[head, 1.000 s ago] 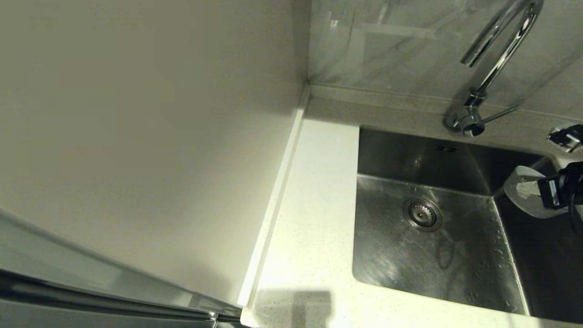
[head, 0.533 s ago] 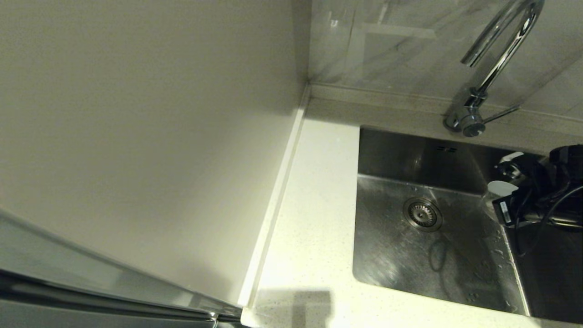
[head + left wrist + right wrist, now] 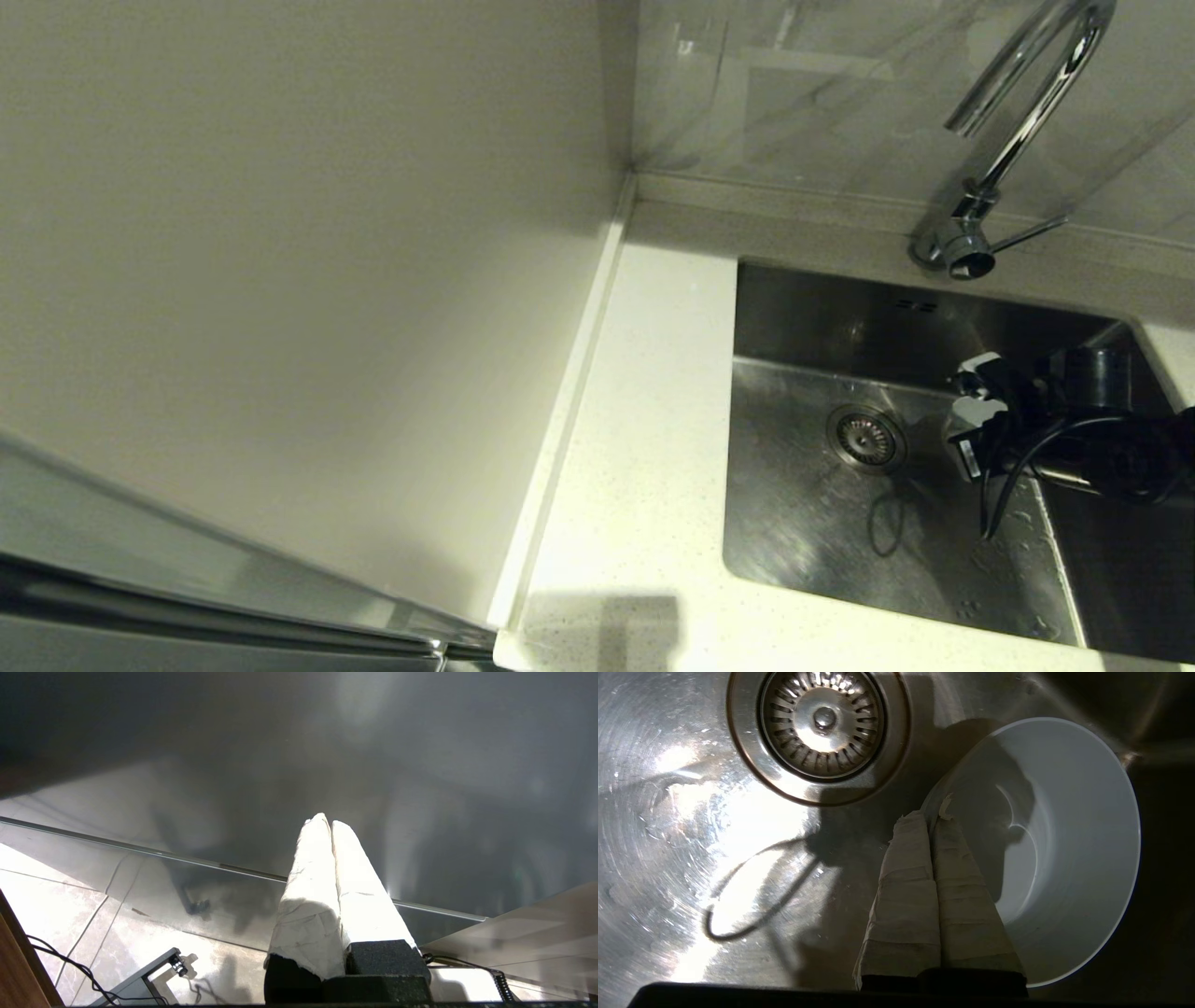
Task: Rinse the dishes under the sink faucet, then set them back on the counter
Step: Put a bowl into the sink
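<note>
Bowl (image 3: 1064,858), pinched by right end effector (image 3: 931,816), mostly hidden overhead.

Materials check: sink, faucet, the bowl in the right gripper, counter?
Sink: brushed stainless steel by its swirled scratches and glare. Faucet: chromed metal, mirror-bright. Bowl, pinched at its rim by the right gripper: pale mint-white, smooth, softly glossy; plastic or melamine, possibly glazed ceramic. Counter: off-white, finely speckled, stone-like, probably solid-surface composite.

Faucet (image 3: 1018,121) top cropped; bowl (image 3: 1064,858) hidden behind right gripper (image 3: 966,425) overhead.
</note>
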Robot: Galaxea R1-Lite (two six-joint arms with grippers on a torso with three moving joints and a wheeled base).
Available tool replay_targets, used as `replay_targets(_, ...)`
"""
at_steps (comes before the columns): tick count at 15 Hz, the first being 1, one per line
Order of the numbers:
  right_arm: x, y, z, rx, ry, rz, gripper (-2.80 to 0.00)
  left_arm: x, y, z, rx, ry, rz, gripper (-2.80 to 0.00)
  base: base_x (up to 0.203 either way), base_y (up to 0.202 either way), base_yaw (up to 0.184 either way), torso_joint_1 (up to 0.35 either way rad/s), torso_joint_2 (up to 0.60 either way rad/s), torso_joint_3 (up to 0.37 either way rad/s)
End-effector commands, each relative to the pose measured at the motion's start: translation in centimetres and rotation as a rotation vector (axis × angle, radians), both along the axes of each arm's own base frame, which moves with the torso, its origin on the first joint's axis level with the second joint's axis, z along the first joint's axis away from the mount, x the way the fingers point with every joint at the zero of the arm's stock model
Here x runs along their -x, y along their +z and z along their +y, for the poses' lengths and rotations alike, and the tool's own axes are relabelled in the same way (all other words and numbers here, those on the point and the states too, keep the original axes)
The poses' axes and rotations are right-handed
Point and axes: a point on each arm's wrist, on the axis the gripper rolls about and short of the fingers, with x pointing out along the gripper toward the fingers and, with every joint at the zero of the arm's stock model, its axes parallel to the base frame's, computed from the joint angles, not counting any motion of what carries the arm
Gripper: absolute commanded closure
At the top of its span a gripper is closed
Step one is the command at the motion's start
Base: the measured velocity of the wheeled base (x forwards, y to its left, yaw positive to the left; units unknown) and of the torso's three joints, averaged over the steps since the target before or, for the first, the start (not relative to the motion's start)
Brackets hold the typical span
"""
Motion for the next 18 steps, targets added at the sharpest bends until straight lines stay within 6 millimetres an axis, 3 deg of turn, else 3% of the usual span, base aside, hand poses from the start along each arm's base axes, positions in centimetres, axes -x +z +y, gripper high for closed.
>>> replay_targets(1, -0.7, -0.9, 0.1, 0.000, 0.007, 0.013, 0.00, 0.0, 0.0, 0.0, 0.000, 0.000, -0.003, 0.00, 0.000, 0.000, 0.000, 0.000, 0.00, 0.000)
replay_targets(9, -1.9, -1.4, 0.0, 0.033, -0.031, 0.013, 0.00, 0.0, 0.0, 0.0, 0.001, 0.000, -0.003, 0.00, 0.000, 0.000, 0.000, 0.000, 0.00, 0.000)
replay_targets(10, -1.8, -1.4, 0.0, 0.033, -0.030, 0.015, -2.80, 0.0, 0.0, 0.0, 0.001, 0.000, -0.003, 0.00, 0.000, 0.000, 0.000, 0.000, 0.00, 0.000)
replay_targets(15, -1.8, -1.1, 0.1, 0.034, -0.028, 0.006, -2.80, 0.0, 0.0, 0.0, 0.000, -0.001, -0.005, 0.00, 0.000, 0.000, 0.000, 0.000, 0.00, 0.000)
replay_targets(18, -1.4, 0.2, 0.3, 0.039, -0.025, -0.023, -2.80, 0.0, 0.0, 0.0, 0.000, 0.000, -0.005, 0.00, 0.000, 0.000, 0.000, 0.000, 0.00, 0.000)
